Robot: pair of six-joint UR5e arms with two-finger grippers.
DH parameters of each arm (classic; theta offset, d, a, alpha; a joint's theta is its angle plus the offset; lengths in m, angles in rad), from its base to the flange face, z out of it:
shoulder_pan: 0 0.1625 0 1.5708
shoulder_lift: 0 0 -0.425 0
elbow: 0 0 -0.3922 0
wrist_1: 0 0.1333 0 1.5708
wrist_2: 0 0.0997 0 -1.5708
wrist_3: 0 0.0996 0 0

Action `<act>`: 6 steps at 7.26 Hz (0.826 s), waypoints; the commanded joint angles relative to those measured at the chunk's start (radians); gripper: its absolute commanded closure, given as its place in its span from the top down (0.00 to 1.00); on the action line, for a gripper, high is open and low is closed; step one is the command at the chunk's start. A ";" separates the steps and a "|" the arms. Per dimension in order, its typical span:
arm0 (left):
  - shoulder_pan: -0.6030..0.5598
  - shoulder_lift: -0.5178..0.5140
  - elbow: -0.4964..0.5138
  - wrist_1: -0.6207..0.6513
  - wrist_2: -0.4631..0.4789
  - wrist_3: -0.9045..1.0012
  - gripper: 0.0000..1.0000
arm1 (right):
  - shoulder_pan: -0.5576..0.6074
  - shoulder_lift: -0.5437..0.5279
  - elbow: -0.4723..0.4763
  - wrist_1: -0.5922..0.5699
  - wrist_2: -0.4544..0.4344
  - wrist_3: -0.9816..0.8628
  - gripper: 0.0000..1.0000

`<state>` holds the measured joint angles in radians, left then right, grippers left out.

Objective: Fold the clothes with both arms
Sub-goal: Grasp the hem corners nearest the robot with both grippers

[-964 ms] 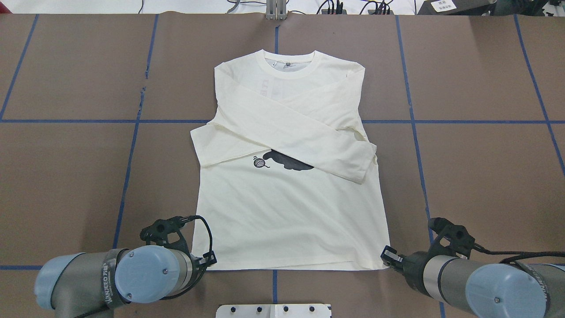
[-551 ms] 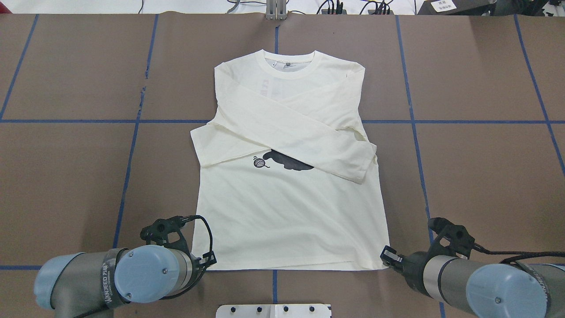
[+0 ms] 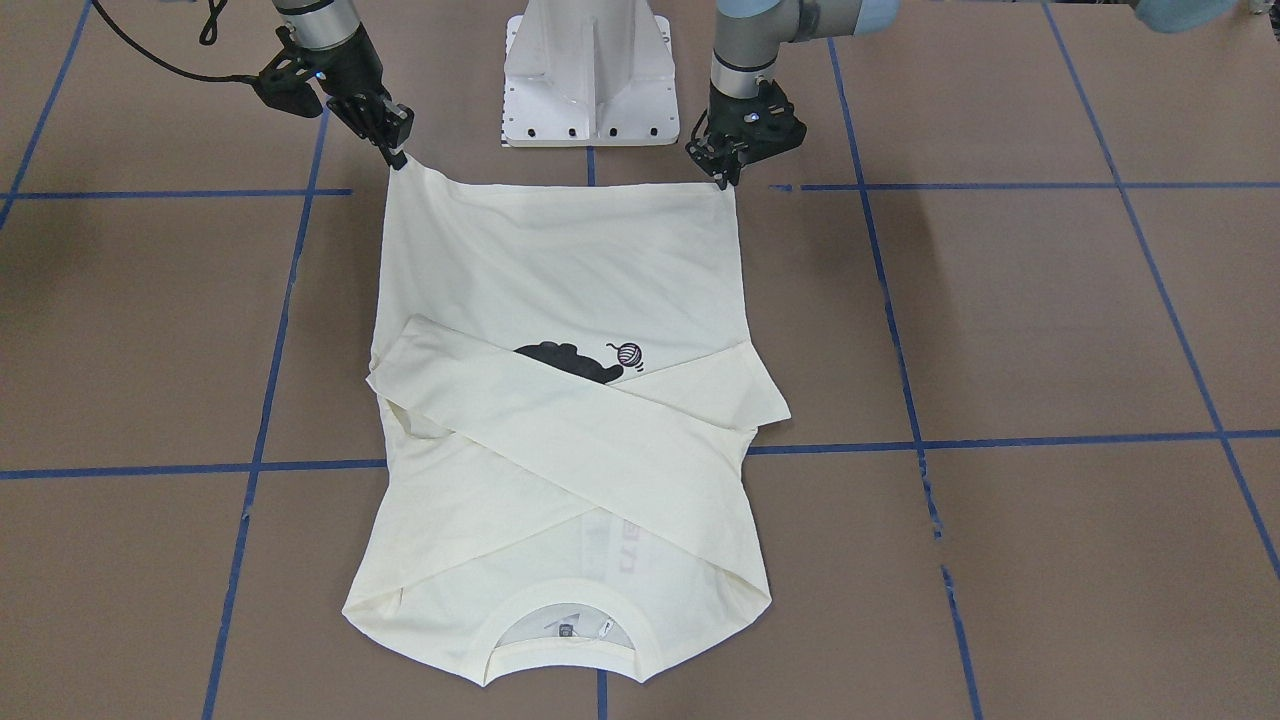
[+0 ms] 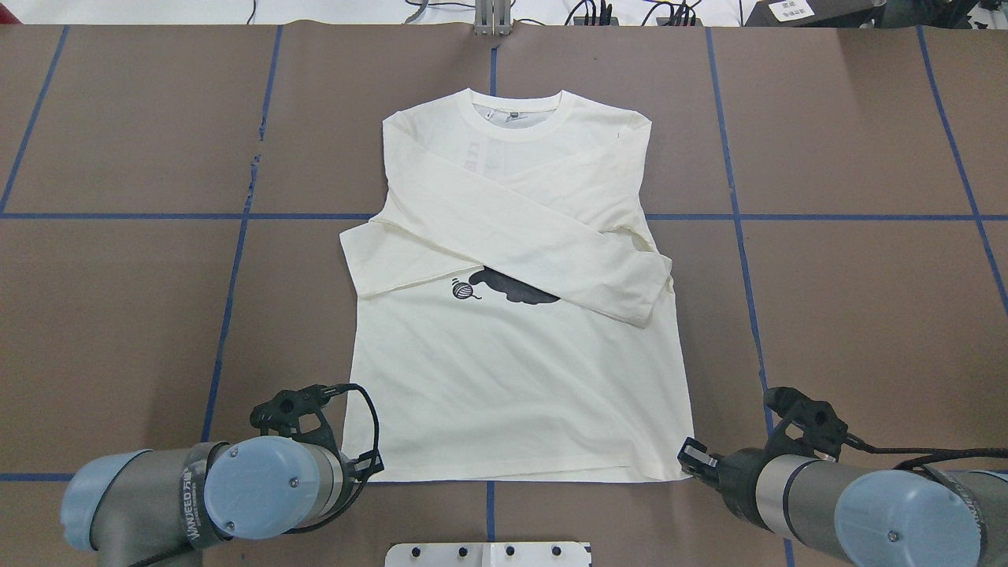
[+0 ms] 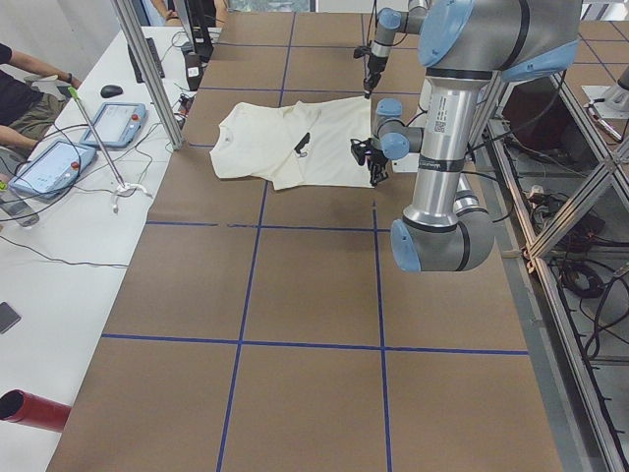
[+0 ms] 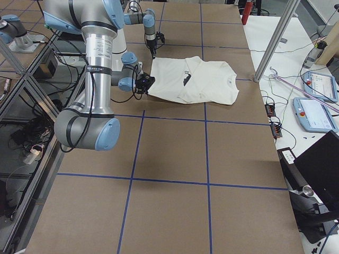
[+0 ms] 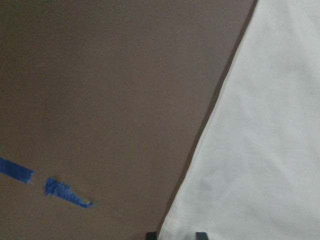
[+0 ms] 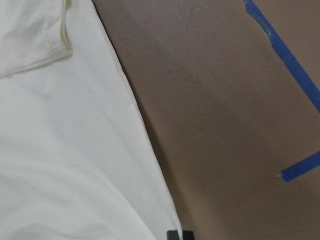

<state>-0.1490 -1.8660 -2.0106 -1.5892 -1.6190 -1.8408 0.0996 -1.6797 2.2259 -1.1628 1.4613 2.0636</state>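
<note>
Right gripper (image 3: pixel 397 150), in your front view, pinches the T-shirt's (image 3: pixel 560 270) hem corner, which is drawn up to a point. The left gripper (image 3: pixel 724 178) sits narrow over the other corner; you cannot tell if it is clamped. Overhead, one T-shirt (image 4: pixel 512 378) runs lengthwise away from both grippers, collar (image 4: pixel 516 118) farthest, two sleeves (image 4: pixel 551 260) crossed. Wrist views show the shirt's side edges, bare table and blue tape.

Brown table (image 4: pixel 118 315) gridded with blue tape (image 4: pixel 866 216), white side bench (image 5: pixel 59 226) with tablets (image 5: pixel 123 125), aluminium frame posts (image 5: pixel 149 74)
</note>
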 commanded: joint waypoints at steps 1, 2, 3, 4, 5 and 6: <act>-0.003 0.001 -0.008 0.000 -0.005 0.002 0.00 | 0.002 0.000 0.009 0.000 0.001 0.001 0.00; -0.006 0.001 -0.008 0.002 -0.007 0.014 0.00 | 0.002 0.000 0.009 0.000 0.001 0.000 0.00; -0.010 0.002 -0.038 0.002 -0.009 0.034 0.00 | 0.002 0.000 0.029 0.000 0.001 0.000 0.00; -0.015 0.016 -0.098 0.003 -0.022 0.057 0.00 | 0.003 -0.003 0.058 -0.002 0.001 0.001 0.00; -0.023 0.042 -0.162 0.006 -0.068 0.067 0.00 | -0.012 -0.011 0.087 -0.002 0.002 0.001 0.00; -0.023 0.098 -0.243 0.006 -0.084 0.068 0.00 | -0.047 -0.012 0.096 -0.003 0.002 0.003 0.00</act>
<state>-0.1686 -1.8207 -2.1634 -1.5842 -1.6742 -1.7804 0.0833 -1.6879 2.3015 -1.1645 1.4628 2.0649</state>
